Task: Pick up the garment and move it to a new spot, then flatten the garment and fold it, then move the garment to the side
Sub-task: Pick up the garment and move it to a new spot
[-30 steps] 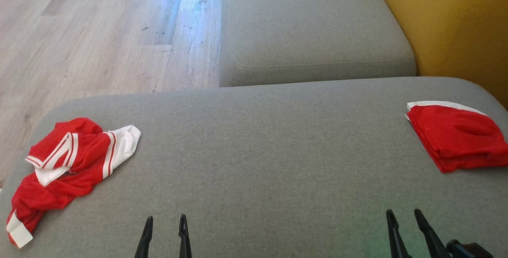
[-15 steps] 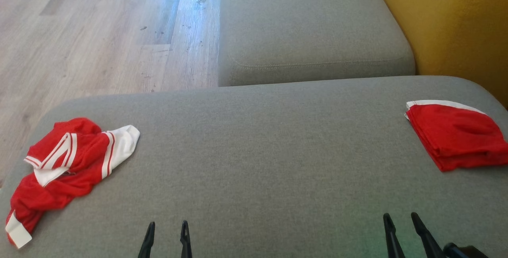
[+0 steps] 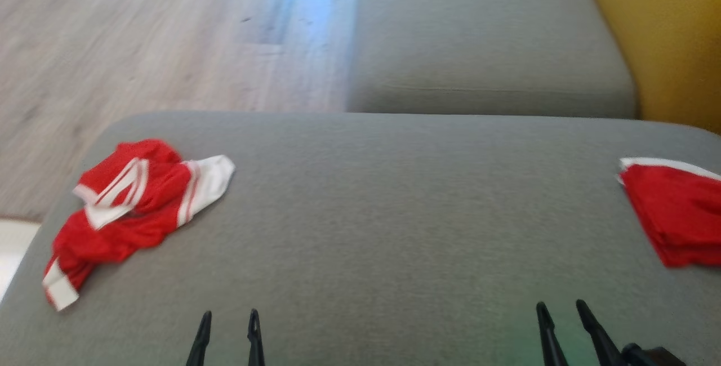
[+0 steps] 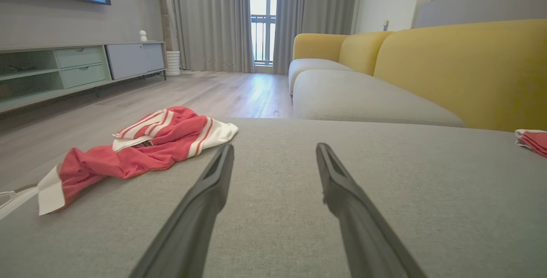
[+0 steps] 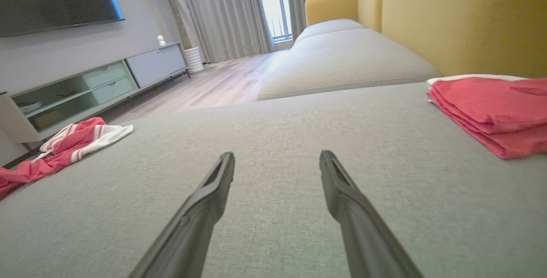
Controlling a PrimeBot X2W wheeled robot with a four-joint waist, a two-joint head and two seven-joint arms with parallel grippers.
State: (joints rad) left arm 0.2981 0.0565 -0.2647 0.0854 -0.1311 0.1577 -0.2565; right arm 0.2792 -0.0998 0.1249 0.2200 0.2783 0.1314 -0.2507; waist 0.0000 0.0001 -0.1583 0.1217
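Observation:
A crumpled red garment (image 3: 132, 211) with white stripes and cuffs lies at the left end of the grey sofa cushion (image 3: 394, 214); the left wrist view has this garment (image 4: 145, 147) left of the fingers, and the right wrist view has it (image 5: 68, 147) far left. My left gripper (image 3: 228, 315) stands open near the cushion's front edge, to the right of the garment and apart from it, with nothing between its fingers. My right gripper (image 3: 560, 305) is open too, low at the front right, empty.
A folded red garment (image 3: 676, 217) with a white edge lies at the cushion's right end, seen also in the right wrist view (image 5: 491, 107). A second grey seat (image 3: 484, 45) and the yellow backrest (image 3: 670, 34) lie beyond. Wooden floor (image 3: 141, 45) is left of the cushion; a TV cabinet (image 4: 64, 70) stands across the room.
The whole head picture has shifted right and blurred, so the camera has turned left. Both garments lie as before, and both grippers stay open.

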